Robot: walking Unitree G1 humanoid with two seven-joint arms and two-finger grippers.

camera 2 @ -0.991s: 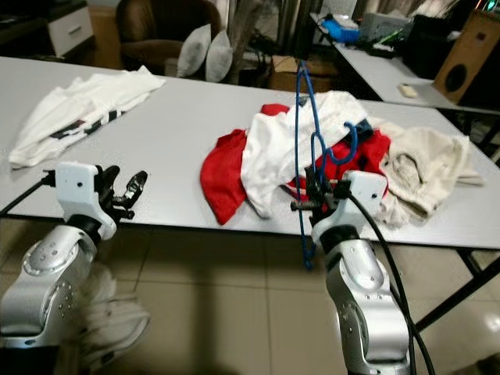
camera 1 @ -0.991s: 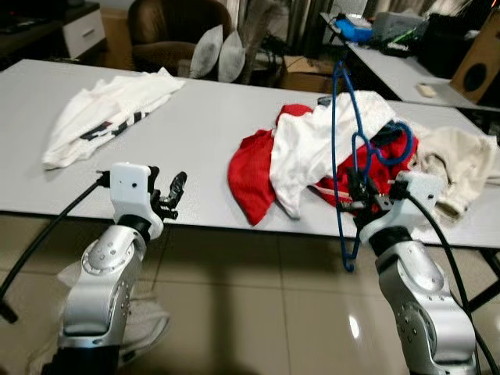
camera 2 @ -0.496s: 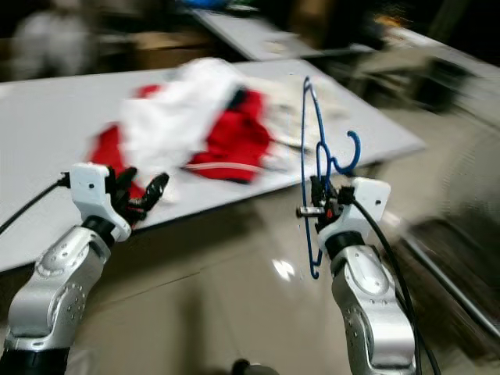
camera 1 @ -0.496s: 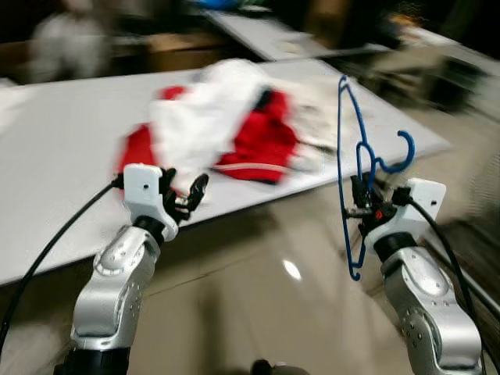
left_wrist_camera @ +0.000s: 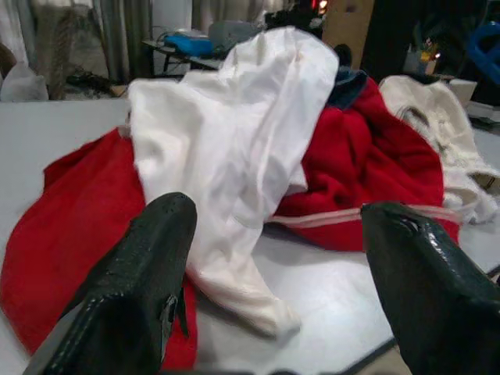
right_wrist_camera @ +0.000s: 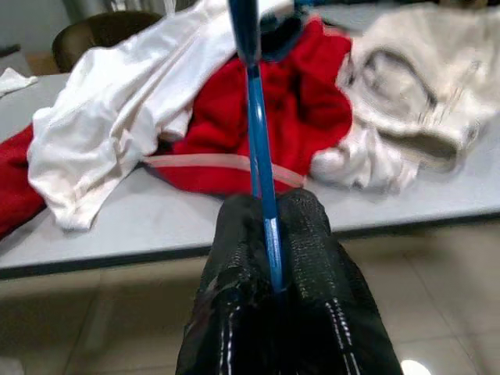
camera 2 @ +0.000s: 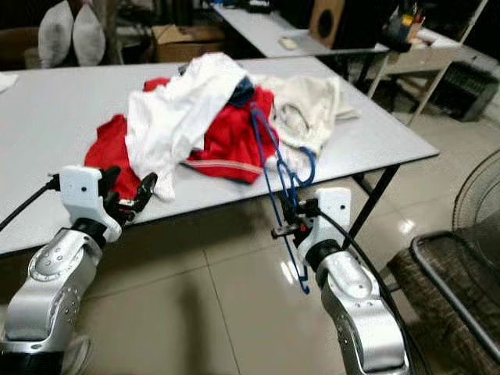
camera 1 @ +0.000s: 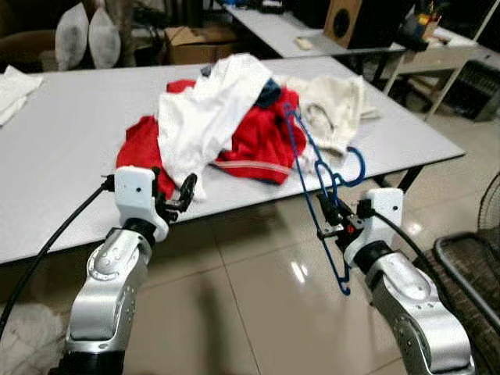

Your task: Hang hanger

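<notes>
Right hand [camera 1: 334,221] clamped tight on a blue wire hanger [camera 1: 316,176], fingers [right_wrist_camera: 312,258] pressed together around one thin bar. Hanger held upright off the counter's [camera 1: 70,148] near edge, hook at about 2 o'clock from the grip, lowest corner hanging below toward the tiled floor [camera 1: 258,312]. Upper frame of the hanger overlapping the clothes heap in the head view; contact with it not clear.

Left hand [camera 1: 176,201] spread wide and holding nothing, poised at the counter's near edge, just beside the heap's 7 o'clock end.

Heap on the counter: a white shirt [camera 1: 203,109] draped over red garments [camera 1: 258,141], a dark blue piece [camera 1: 268,92] peeking out at the top, a cream sweater [camera 1: 332,109] at 3 o'clock of the red.

Beyond the counter at 12 o'clock: a cardboard box [camera 1: 191,43], two grey cushions [camera 1: 86,35], a second table with a wooden speaker [camera 1: 349,19]. A dark wicker chair [camera 1: 469,273] at 4 o'clock on the floor.
</notes>
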